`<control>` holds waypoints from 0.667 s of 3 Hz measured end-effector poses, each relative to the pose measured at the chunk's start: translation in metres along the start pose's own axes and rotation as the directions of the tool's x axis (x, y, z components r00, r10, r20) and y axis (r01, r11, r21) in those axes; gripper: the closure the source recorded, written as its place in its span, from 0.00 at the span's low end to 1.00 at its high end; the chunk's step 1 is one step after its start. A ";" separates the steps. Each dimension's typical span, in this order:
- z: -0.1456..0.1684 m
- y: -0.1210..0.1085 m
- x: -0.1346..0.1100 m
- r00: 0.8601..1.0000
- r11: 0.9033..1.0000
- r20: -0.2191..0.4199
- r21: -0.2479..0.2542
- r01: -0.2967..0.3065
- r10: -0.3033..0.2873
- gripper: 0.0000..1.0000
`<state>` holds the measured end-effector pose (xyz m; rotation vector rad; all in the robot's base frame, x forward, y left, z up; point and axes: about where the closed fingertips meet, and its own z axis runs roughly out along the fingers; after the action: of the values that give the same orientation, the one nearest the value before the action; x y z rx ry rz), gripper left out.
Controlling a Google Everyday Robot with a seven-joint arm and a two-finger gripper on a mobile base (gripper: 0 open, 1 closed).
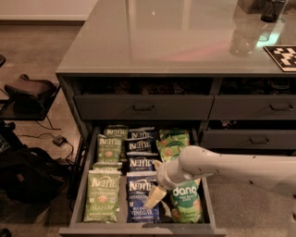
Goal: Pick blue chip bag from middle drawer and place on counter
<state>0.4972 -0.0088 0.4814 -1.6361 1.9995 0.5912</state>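
The middle drawer (79, 194) is pulled open at the front of the cabinet. Its middle column holds several dark blue Kettle chip bags; the front one (138, 206) shows "VINEGAR" lettering, with another (142, 163) behind it. Green Kettle bags (102, 194) fill the left column and green "dang" bags (186, 200) the right. My white arm reaches in from the right. My gripper (155, 196) hangs low inside the drawer, over the right edge of the front blue bag, beside the dang bag. The glossy grey-green counter (162, 37) is above.
Shallower drawers with bar handles (143, 107) sit above and to the right (259, 140). A clear container (243, 37), a dark cup (273, 9) and a black-and-white tag (283, 56) stand on the counter's right. A black bag (27, 178) and a stand (27, 92) are on the floor at left.
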 end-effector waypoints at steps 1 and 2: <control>0.033 -0.001 0.008 1.000 1.000 -0.013 0.012 -0.005 0.005 0.00; 0.055 0.004 0.010 0.999 0.999 -0.043 0.044 0.025 -0.023 0.00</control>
<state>0.4974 0.0177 0.4321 -1.6572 2.0056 0.5034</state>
